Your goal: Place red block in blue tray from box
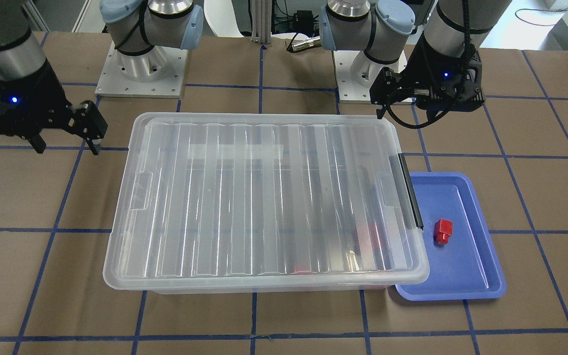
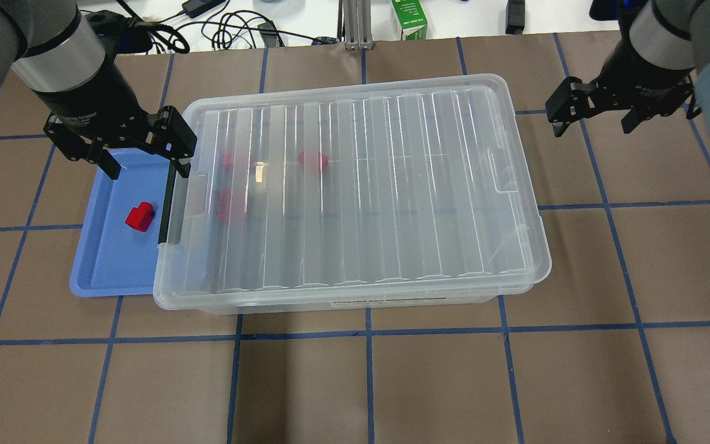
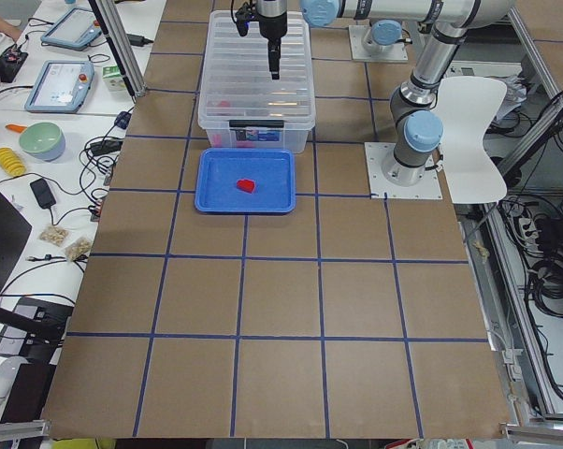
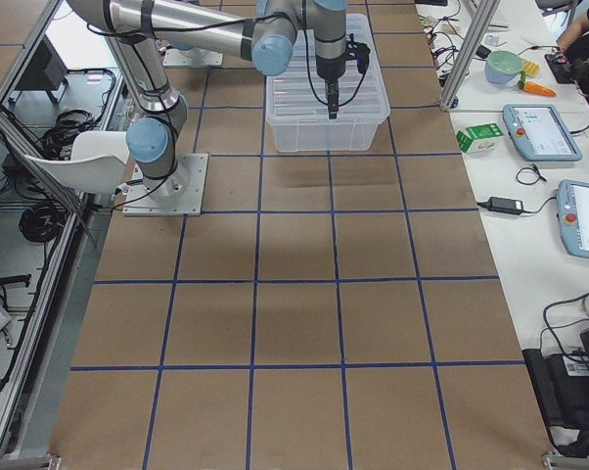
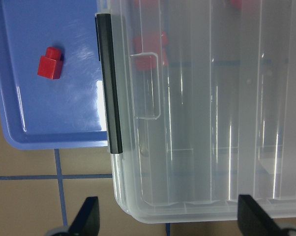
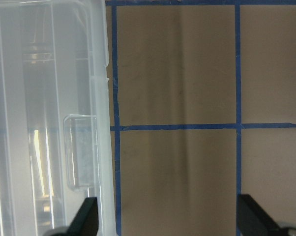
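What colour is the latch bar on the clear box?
Black; the latch bar shows best in the left wrist view.

One camera looks forward and down over my shoulders at the tabletop; another faces me from across it, steeply down. Two sit far back at either end, looking along it. My wrist cameras hang close over opposite short ends of the box, which every view shares.

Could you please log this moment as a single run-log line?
red block: lying in blue tray | box: lid on, red pieces inside | left pincer: open, empty | right pincer: open, empty
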Robot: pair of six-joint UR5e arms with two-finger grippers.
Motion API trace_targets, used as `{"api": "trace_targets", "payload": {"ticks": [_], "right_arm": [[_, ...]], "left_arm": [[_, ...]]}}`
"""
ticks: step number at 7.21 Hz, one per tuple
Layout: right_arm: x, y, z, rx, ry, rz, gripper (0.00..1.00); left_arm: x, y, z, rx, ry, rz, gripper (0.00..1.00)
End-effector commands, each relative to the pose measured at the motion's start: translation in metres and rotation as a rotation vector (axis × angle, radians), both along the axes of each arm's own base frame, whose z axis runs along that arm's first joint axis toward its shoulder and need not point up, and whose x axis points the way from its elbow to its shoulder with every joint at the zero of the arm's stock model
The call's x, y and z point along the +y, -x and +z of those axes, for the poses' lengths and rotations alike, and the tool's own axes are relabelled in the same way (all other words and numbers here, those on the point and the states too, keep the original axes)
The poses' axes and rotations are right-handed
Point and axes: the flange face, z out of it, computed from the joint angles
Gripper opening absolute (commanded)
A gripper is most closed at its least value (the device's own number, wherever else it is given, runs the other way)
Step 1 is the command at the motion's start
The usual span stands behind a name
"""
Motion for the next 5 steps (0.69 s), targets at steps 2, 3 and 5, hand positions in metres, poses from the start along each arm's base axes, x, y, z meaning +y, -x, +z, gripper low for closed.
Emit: {"api": "trace_targets", "payload": {"ticks": [2,3,5], "right_arm": [[0.034,-0.020,0.035,-0.015,-0.022,0.029,1.00],[0.032,-0.042,0.045,-0.017,-0.006,0.028,1.00],[0.024,-0.085,0.045,-0.034,-0.008,0.009,1.00]], "left_arm": [[0.002,0.000,-0.006,-0.001,0.013,0.000,1.00],[0.002,-0.001,-0.005,0.001,0.016,0.002,1.00],[0.002,0.003,-0.006,0.013,0.019,-0.004,1.00]]}}
